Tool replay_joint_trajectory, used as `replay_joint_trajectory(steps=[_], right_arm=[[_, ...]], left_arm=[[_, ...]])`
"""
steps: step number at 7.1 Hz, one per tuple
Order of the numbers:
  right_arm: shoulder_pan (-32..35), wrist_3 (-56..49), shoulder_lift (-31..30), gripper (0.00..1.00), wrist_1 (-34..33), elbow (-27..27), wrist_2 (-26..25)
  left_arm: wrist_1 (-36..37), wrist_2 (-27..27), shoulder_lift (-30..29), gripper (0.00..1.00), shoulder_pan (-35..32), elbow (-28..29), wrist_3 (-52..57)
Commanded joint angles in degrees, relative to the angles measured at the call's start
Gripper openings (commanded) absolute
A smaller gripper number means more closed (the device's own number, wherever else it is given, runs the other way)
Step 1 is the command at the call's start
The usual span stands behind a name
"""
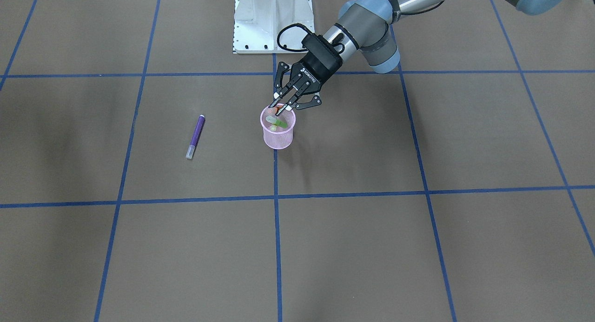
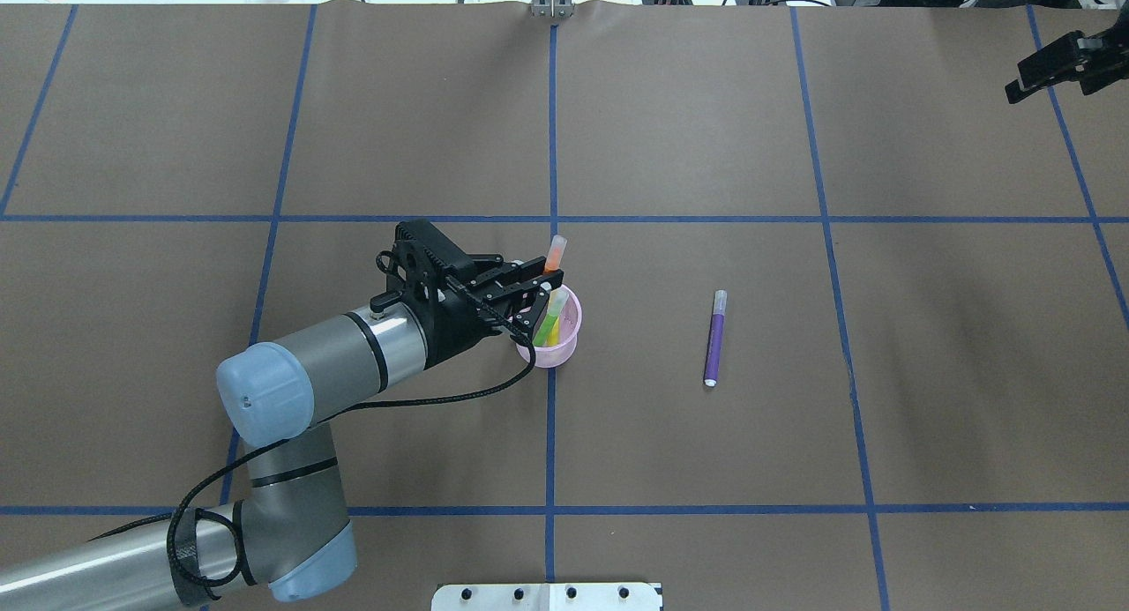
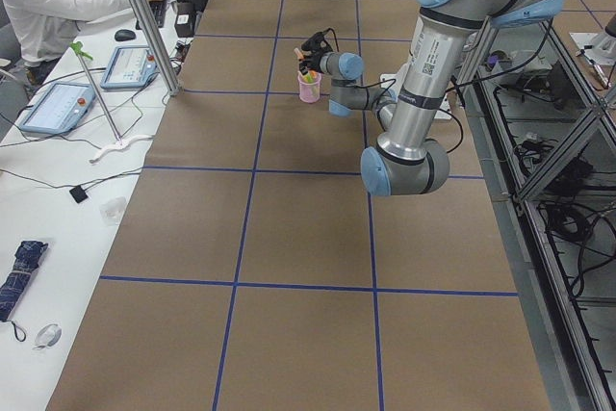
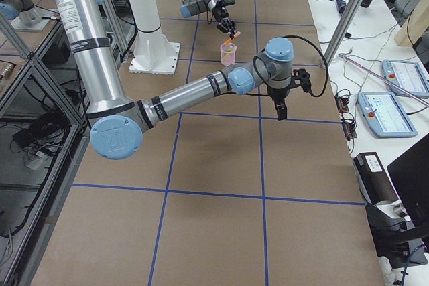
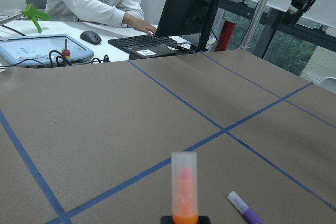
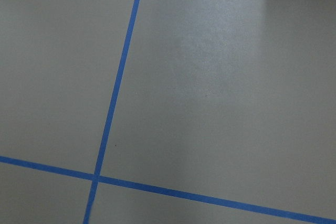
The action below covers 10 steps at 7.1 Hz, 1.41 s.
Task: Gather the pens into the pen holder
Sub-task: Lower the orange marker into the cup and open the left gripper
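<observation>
Pinching orange pen (image 2: 554, 253) above pen holder (image 2: 552, 356), left fingers (image 1: 292, 100) nearly closed

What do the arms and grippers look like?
The left arm and right arm match: silver tubes, grey joints, light-blue caps. The left gripper and right gripper are black linkage two-finger types; white lettering on the left one. A black cable loops along the left wrist.

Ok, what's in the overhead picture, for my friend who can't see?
The left end effector holds an orange pen at the pink pen holder, which has a green pen inside. A purple pen lies on the table, off to the right.
</observation>
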Motion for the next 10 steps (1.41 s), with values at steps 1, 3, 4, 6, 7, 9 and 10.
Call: replay_joint_trajectory(steps=[1,3,4,6,7,9,10], right_arm=[[0.03,0.00,-0.02,1.00,0.00,0.09,0.00],[0.03,0.09,-0.02,1.00,0.00,0.18,0.00],[-0.06,0.26,0.07,1.00,0.00,0.27,0.09],[-0.67,2.61,0.16,1.00,0.09,0.79,0.18],[-1.90,5.51,0.16,1.00,0.09,2.01,0.00],[-4.44,11.30,0.07,1.00,0.09,4.56,-0.61],[-7.59,15.25,0.07,1.00,0.00,6.92,-3.57]], left_arm=[[-0.69,-0.07,0.01,0.91,0.19,0.14,-0.33],[-0.60,-0.41,-0.08,0.99,0.11,-0.90,-0.94],[1.49,-0.59,0.62,0.99,-0.07,-2.56,-0.94],[14.09,-4.61,2.03,0.99,-1.29,-5.91,-2.51],[24.00,-9.34,1.85,0.99,-3.13,-8.53,-5.83],[46.06,-21.44,1.77,0.99,-10.31,-16.52,-8.05],[55.64,-30.04,1.16,0.99,-15.31,-18.12,-7.98]])
